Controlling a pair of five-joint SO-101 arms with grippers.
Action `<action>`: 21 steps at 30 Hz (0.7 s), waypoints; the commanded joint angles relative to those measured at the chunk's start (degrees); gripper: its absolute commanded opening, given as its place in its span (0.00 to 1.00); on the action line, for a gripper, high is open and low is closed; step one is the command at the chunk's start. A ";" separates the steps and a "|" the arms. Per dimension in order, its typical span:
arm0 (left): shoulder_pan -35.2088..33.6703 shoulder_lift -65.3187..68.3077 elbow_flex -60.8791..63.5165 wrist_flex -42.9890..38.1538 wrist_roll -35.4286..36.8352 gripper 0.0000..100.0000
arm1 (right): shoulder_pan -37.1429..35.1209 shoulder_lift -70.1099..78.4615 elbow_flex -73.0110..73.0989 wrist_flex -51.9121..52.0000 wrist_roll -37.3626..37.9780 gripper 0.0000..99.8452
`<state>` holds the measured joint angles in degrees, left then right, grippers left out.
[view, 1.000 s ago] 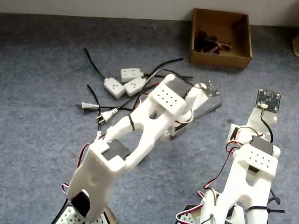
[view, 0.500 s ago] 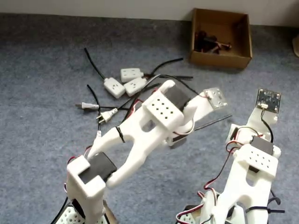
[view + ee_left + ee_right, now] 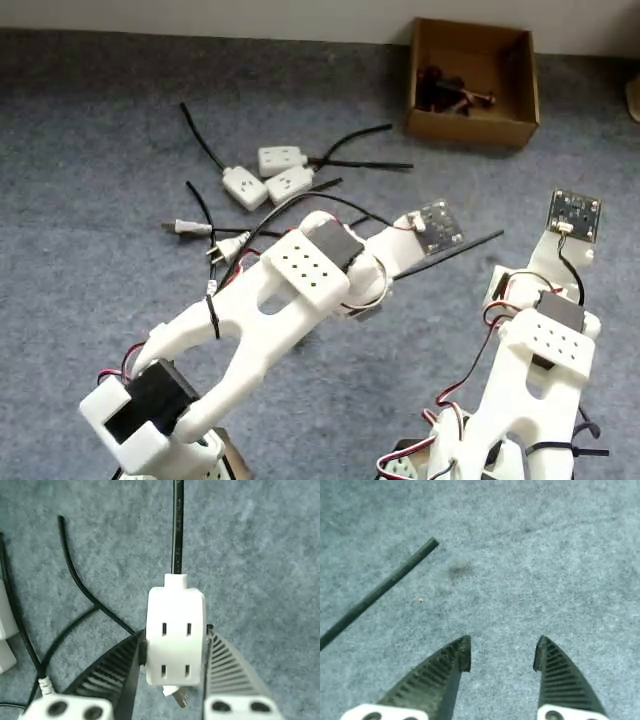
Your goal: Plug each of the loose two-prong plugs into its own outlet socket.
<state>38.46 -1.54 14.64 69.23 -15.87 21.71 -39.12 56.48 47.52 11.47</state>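
Fingers (image 3: 125, 672) of the left gripper (image 3: 175, 637) pinch a white outlet socket (image 3: 176, 615) by its smooth sides, slotted face up toward the wrist, its black cord (image 3: 177, 525) trailing off over the carpet (image 3: 545, 540). The right gripper (image 3: 501, 660) hangs with fingers (image 3: 447, 675) spread and empty. The loose plugs (image 3: 232, 246) lie well apart from it, beyond the left arm (image 3: 300, 275), near three other sockets (image 3: 280, 160). Likely risks: the socket slipping or pivoting in that side grip when a plug is pushed in, the cord dragging it askew, and the arms colliding if the right one reaches across.
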 commanded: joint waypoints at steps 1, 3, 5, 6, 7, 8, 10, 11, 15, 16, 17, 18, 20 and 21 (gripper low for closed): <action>-1.27 1.89 -0.31 -4.22 -0.26 0.01 | -0.66 -0.92 -0.57 -1.45 0.70 0.20; -1.36 4.09 -0.31 -6.86 -0.18 0.01 | -0.66 -0.92 -0.57 -1.45 0.70 0.20; -1.45 5.76 -0.40 -8.35 -0.18 0.01 | -0.66 -0.84 -0.57 -1.45 0.70 0.20; -1.45 6.46 -0.40 -8.79 -0.18 0.01 | -0.66 -0.75 -0.57 -1.45 0.70 0.20; -1.36 7.25 -0.40 -8.79 -0.18 0.01 | -0.66 -0.66 -0.57 -1.45 0.70 0.20; -1.36 7.87 -0.40 -9.05 -0.18 0.01 | -0.66 -0.66 -0.57 -1.45 0.70 0.20; -1.45 8.92 -0.40 -9.85 -0.18 0.01 | -0.66 -0.66 -0.57 -1.45 0.70 0.20; -1.54 9.27 -0.40 -10.37 -0.09 0.01 | -0.66 -0.66 -0.57 -1.45 0.70 0.20; -1.19 11.47 -0.13 -12.22 -0.09 0.01 | -0.66 -0.48 -0.57 -1.45 0.70 0.20; -1.19 12.09 -0.31 -12.40 -0.09 0.01 | -0.66 -0.48 -0.57 -1.45 0.70 0.20; -1.36 12.79 -0.31 -12.48 -0.09 0.01 | -0.66 -0.48 -0.57 -1.45 0.70 0.20; -1.45 13.67 -0.31 -12.48 -0.09 0.01 | -0.66 -0.40 -0.57 -1.45 0.70 0.20; -1.54 15.08 -0.31 -12.48 -0.09 0.01 | -0.66 -0.40 -0.57 -1.45 0.70 0.20; -1.54 15.69 -0.13 -12.48 -0.09 0.01 | -0.66 -0.40 -0.57 -1.45 0.70 0.20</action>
<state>37.67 14.11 15.08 57.45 -15.69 21.71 -39.12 56.48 47.52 11.47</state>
